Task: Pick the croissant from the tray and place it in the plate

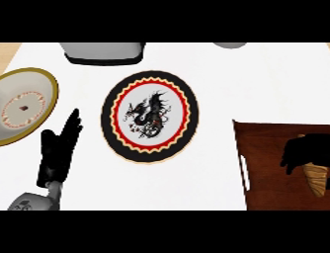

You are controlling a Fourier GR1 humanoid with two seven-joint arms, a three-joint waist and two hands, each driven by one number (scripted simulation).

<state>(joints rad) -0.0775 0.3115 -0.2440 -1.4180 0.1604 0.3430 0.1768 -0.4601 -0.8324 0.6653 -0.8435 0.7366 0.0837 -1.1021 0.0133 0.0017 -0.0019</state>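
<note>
A dark brown tray (270,148) lies at the right edge of the white counter. On it the tan croissant (317,179) pokes out below my right hand (315,152), whose fingers curl over its upper part. The plate (150,116), with a black rim, a red and cream ring and a black dragon on its white centre, sits in the middle, left of the tray. My left hand (57,148) rests open at the lower left, fingers pointing up, between the plate and a bowl.
A white bowl with a gold rim (15,106) stands at the far left. A grey appliance (102,52) sits at the back left, and a grey round object (230,45) peeks in at the top.
</note>
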